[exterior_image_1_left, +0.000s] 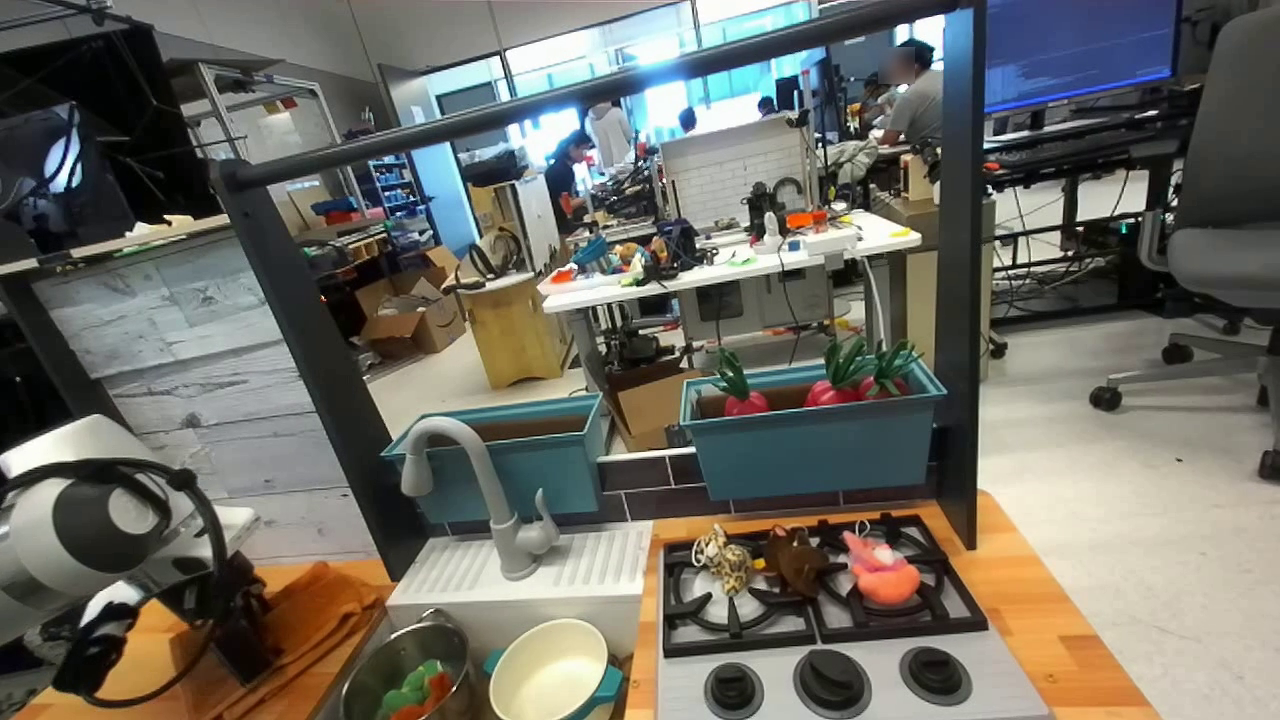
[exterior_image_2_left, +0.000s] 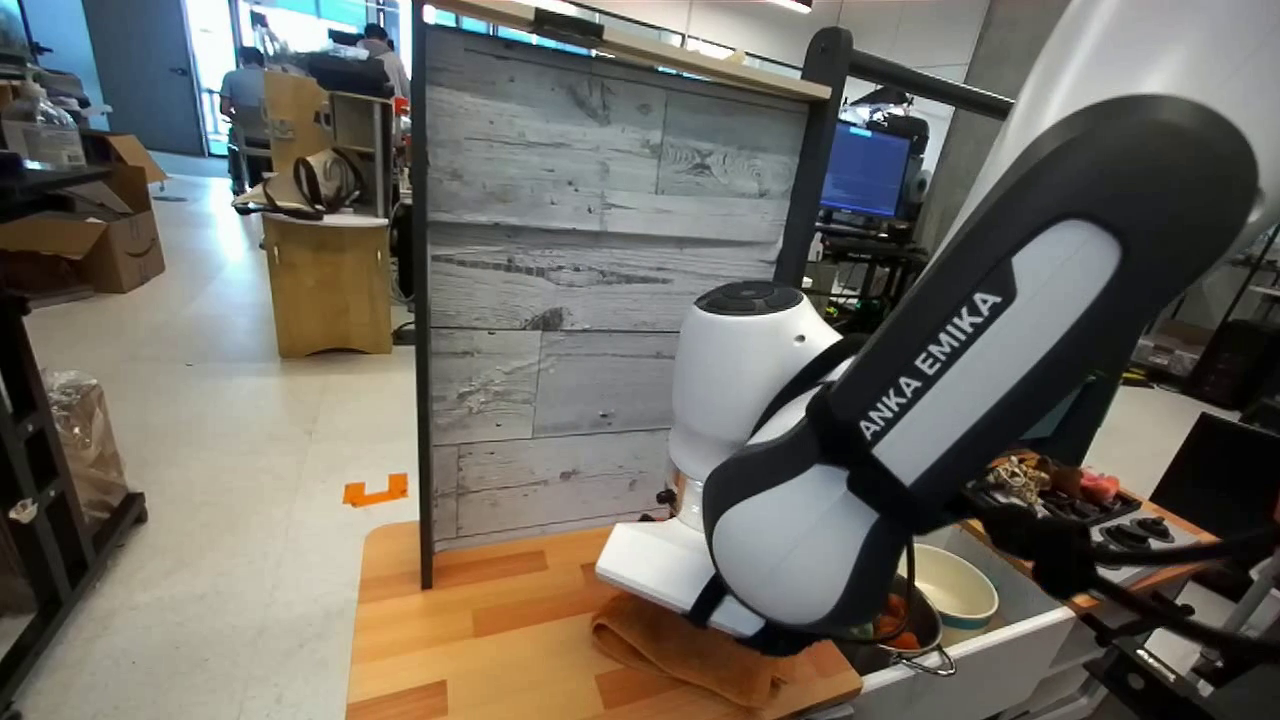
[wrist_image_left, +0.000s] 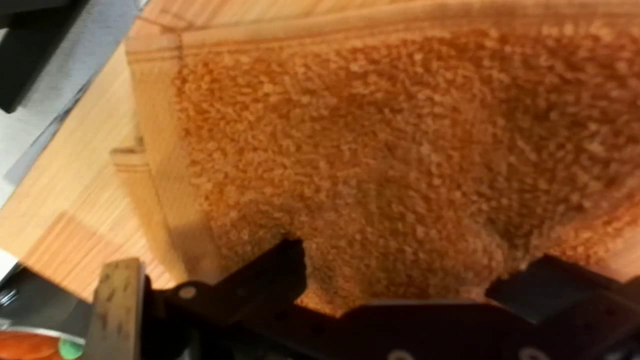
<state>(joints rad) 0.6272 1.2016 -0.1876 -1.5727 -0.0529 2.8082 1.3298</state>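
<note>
At the left of an exterior view, the gripper (wrist_image_left: 397, 272) hangs low over a wooden counter (exterior_image_2_left: 500, 620), its fingers (wrist_image_left: 280, 270) spread wide — the orange towel (exterior_image_1_left: 310, 625) lies on the counter right beneath them, though whether they touch it I cannot tell. Next comes a metal pot (exterior_image_1_left: 395, 655) with green and orange pieces (exterior_image_1_left: 415, 690) inside — then a grey faucet (exterior_image_1_left: 517, 550), a cream-and-teal pot (exterior_image_1_left: 545, 655) and a stove (exterior_image_1_left: 780, 655) bearing three soft toys (exterior_image_1_left: 797, 562): spotted, brown, pink-orange.
</note>
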